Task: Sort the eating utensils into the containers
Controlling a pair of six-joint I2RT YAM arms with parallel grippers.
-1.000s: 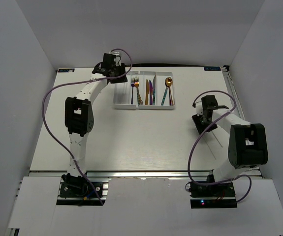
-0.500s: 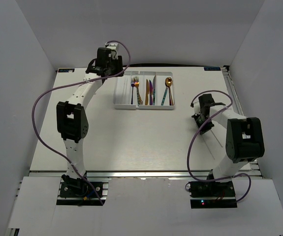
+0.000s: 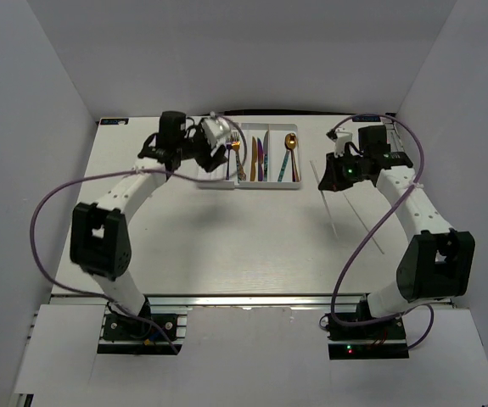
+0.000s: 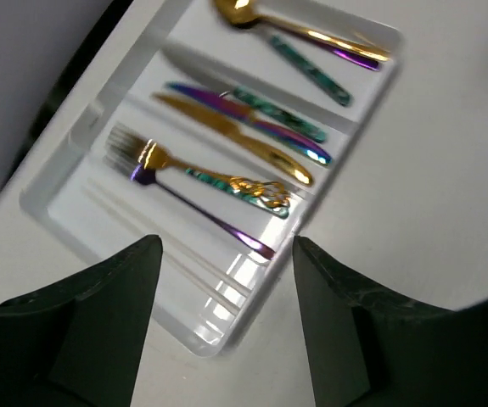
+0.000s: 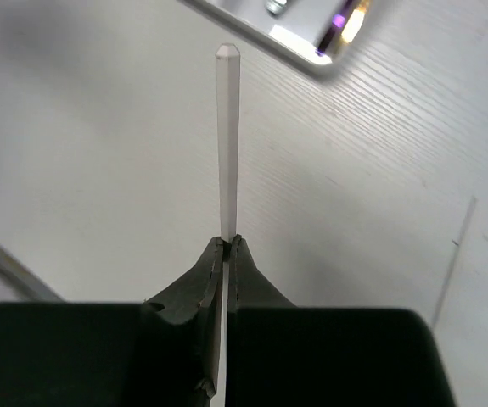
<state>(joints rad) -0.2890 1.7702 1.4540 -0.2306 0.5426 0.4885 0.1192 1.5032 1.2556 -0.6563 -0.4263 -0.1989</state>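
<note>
The white three-compartment tray (image 3: 252, 185) (image 4: 199, 341) lies at the far side of the table (image 3: 227, 246), close to the back wall. It holds the forks (image 3: 235, 154) (image 4: 201, 174) in the leftmost compartment, the knives (image 3: 259, 157) (image 4: 235, 127) in the middle one, and the spoons (image 3: 288, 153) (image 4: 303, 38) in the rightmost. The leftmost compartment appears in the left wrist view to contain pale thin sticks too. No coloured utensil is visible outside the tray, so the sorting of metal cutlery is judged complete. What remains, if the sticks count as chopsticks, is the translucent stick (image 5: 227, 144) and a second stick (image 3: 364, 227) lying on the table to the right. The right gripper (image 3: 344, 172) (image 5: 227, 244), just right of the tray, has its jaws closed tight on the translucent stick, whose free tip points towards a corner of the tray. The left gripper (image 3: 218, 136) (image 4: 227, 246) hovers over the tray's left end with jaws wide apart and nothing between them. It thus occupies the space above the leftmost compartment, while the table nearer the arm bases offers open room. The enclosure walls stand close behind the tray and at the table's left and right edges.
</note>
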